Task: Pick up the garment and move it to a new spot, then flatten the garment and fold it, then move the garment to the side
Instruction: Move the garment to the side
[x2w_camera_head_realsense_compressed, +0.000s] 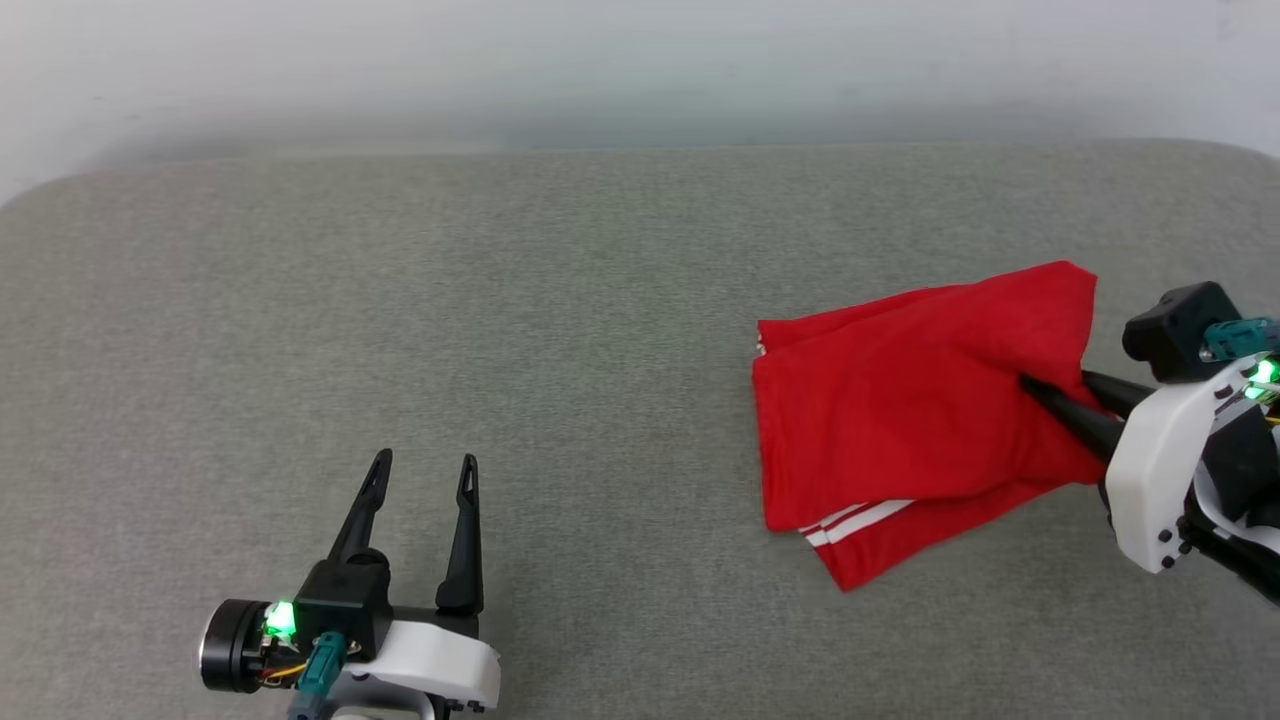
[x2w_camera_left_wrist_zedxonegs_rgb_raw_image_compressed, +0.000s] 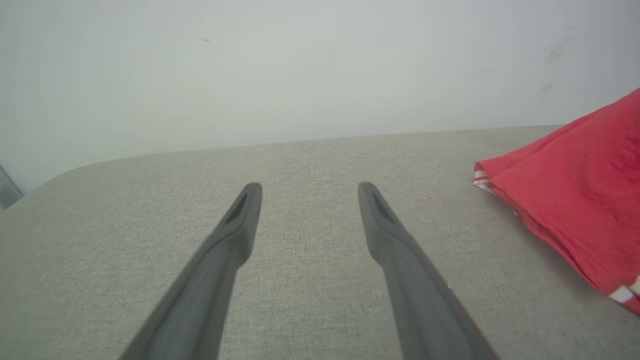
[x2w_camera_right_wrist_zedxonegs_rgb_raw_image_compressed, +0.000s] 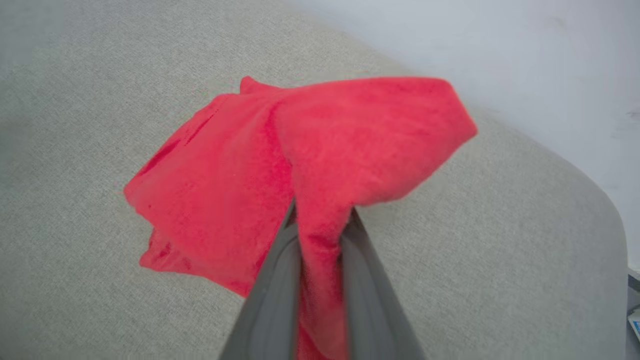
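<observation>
While the left hand (x2w_camera_head_realsense_compressed: 426, 458) gapes, the right hand (x2w_camera_right_wrist_zedxonegs_rgb_raw_image_compressed: 323, 212) pinches the garment (x2w_camera_head_realsense_compressed: 900, 400); cloth bunched.

No legible text or number on garment (x2w_camera_head_realsense_compressed: 900, 400).

A plain, lab-like test space: a grey fabric-covered table (x2w_camera_head_realsense_compressed: 500, 300) with rounded corners, a bare white wall (x2w_camera_head_realsense_compressed: 640, 60) right behind the table, and a robot's left gripper (x2w_camera_head_realsense_compressed: 426, 458) poised over the table.

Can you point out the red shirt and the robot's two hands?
garment (x2w_camera_head_realsense_compressed: 900, 400): head view, middle of the red cloth.
left gripper (x2w_camera_head_realsense_compressed: 425, 457): head view, gap between its open fingers.
right gripper (x2w_camera_right_wrist_zedxonegs_rgb_raw_image_compressed: 322, 217): right wrist view, where its fingers pinch the cloth.
</observation>
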